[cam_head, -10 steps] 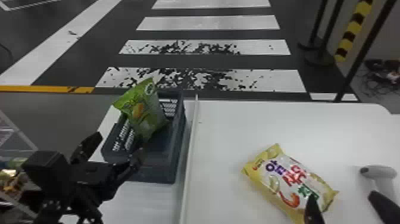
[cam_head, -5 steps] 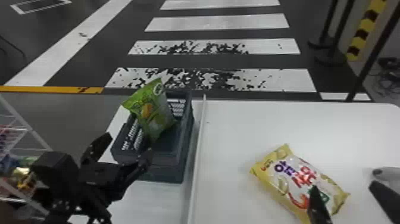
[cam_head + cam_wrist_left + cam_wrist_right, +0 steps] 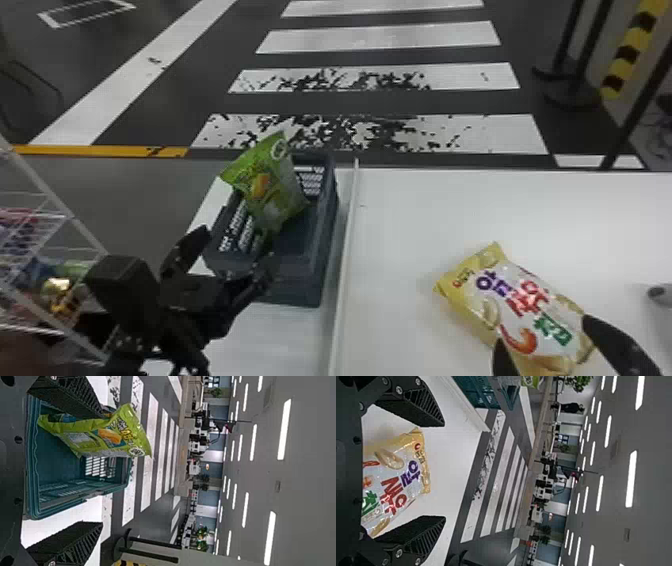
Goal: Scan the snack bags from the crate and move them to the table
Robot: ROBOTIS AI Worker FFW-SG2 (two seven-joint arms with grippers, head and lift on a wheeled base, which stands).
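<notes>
Over ylw bag [image 3: 505, 300], R pincer [image 3: 543, 331] agape

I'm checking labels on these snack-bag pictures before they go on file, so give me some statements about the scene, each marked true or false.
1. The green bag sticks up out of the crate. True.
2. The crate stands to the left of the yellow-and-white bag. True.
3. The yellow-and-white bag lies inside the crate. False: it lies on the white table.
4. The right end effector has its fingers apart. True.
5. The left end effector is shut on the green bag. False: its fingers are apart, and that bag is in the crate.
</notes>
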